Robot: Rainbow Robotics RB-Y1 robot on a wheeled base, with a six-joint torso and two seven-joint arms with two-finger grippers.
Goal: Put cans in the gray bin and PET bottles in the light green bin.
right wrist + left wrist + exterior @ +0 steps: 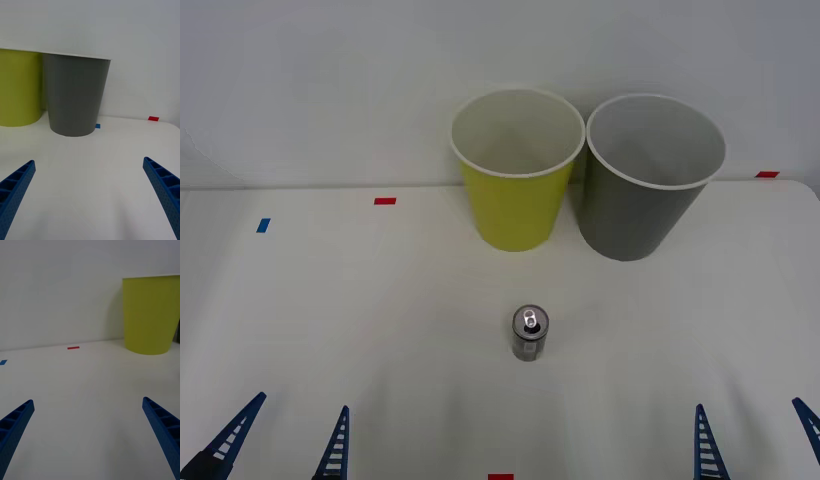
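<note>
A small dark gray can (pixel 530 334) with a silver pull-tab top stands upright in the middle of the white table. Behind it the light green bin (pixel 517 167) (pixel 18 88) (pixel 151 314) and the gray bin (pixel 648 175) (pixel 76 93) stand side by side against the wall, green on the left, gray on the right. My left gripper (pixel 283 440) (pixel 88 435) is open at the near left edge, well left of the can. At the near right edge my right gripper (pixel 755 440) (pixel 88 195) is open too. No PET bottles are in view.
Red tape marks (pixel 385 201) (pixel 767 174) and a blue one (pixel 263 225) lie along the table's back. Another red mark (pixel 500 477) sits at the front edge. A white wall rises right behind the bins.
</note>
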